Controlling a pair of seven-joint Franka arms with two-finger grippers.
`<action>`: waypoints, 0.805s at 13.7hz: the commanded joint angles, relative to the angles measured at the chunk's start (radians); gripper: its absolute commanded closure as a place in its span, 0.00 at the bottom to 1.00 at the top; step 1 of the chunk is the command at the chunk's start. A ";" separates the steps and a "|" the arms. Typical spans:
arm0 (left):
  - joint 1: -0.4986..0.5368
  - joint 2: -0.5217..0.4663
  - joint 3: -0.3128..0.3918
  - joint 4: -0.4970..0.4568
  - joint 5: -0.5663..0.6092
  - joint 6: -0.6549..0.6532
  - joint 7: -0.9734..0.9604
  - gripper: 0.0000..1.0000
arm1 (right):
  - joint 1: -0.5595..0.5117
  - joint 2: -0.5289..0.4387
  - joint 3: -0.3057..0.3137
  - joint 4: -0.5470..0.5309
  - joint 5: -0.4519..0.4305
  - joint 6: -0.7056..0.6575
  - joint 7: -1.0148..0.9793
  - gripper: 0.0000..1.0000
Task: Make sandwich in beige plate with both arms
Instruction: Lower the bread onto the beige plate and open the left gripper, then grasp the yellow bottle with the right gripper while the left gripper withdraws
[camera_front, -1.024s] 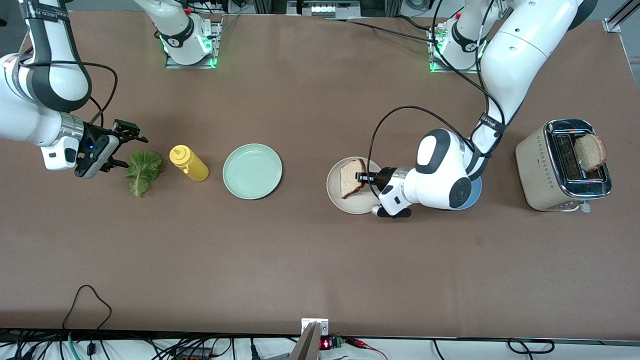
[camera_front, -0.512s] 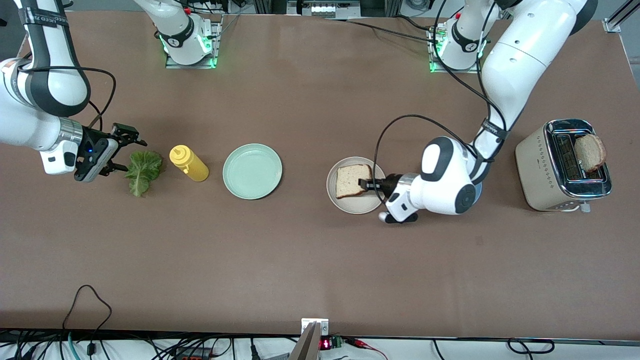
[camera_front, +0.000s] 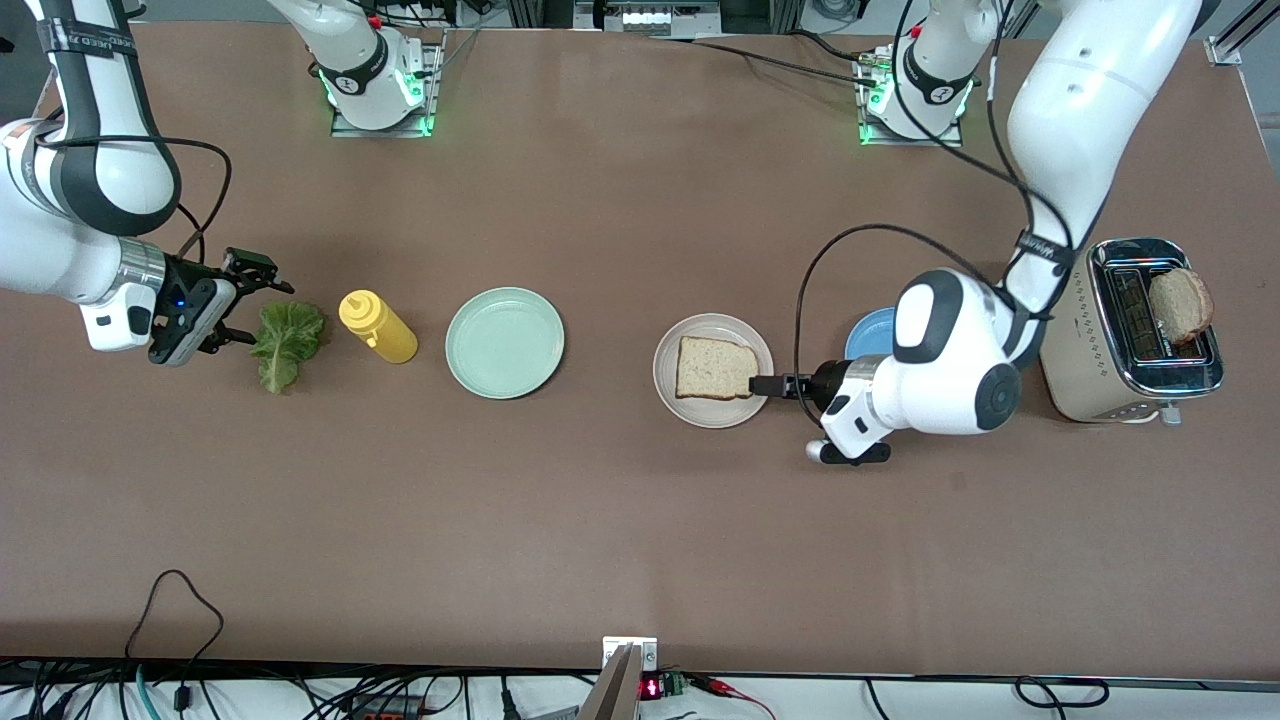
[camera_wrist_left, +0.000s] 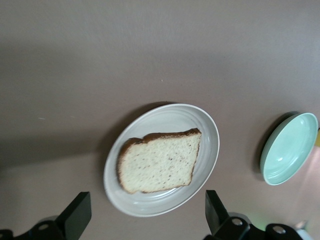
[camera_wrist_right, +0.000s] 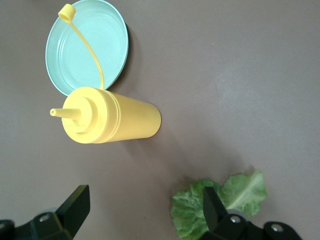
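A slice of bread (camera_front: 715, 368) lies flat on the beige plate (camera_front: 670, 395). My left gripper (camera_front: 760, 385) is open and empty, well above the table beside the plate's rim on the side toward the left arm's end. The left wrist view shows the bread (camera_wrist_left: 159, 161) on the plate (camera_wrist_left: 150, 207) ahead of the open left gripper (camera_wrist_left: 145, 220). A second bread slice (camera_front: 1180, 305) stands in the toaster (camera_front: 1085, 345). The green lettuce leaf (camera_front: 285, 340) lies on the table. My right gripper (camera_front: 255, 305) is open beside it, with one finger over the leaf's (camera_wrist_right: 240, 192) edge.
A yellow squeeze bottle (camera_front: 378, 326) lies between the lettuce and a mint-green plate (camera_front: 505, 342). A blue plate (camera_front: 868, 330) sits between the beige plate and the toaster, partly under my left arm. The bottle (camera_wrist_right: 112, 121) and mint plate (camera_wrist_right: 85, 45) also show in the right wrist view.
The bread went from tilted in my left gripper to flat on the beige plate. The left gripper let go and drew back toward the toaster, uncovering the blue plate. The right gripper barely moved.
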 joint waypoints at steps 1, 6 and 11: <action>0.001 -0.121 0.011 -0.019 0.191 -0.044 -0.037 0.00 | -0.019 0.020 0.006 0.019 0.036 -0.023 -0.038 0.00; 0.108 -0.206 0.011 0.029 0.333 -0.130 -0.048 0.00 | -0.099 0.104 0.006 -0.001 0.296 -0.048 -0.462 0.00; 0.165 -0.208 0.011 0.188 0.445 -0.327 -0.046 0.00 | -0.172 0.222 0.006 -0.001 0.496 -0.161 -0.803 0.00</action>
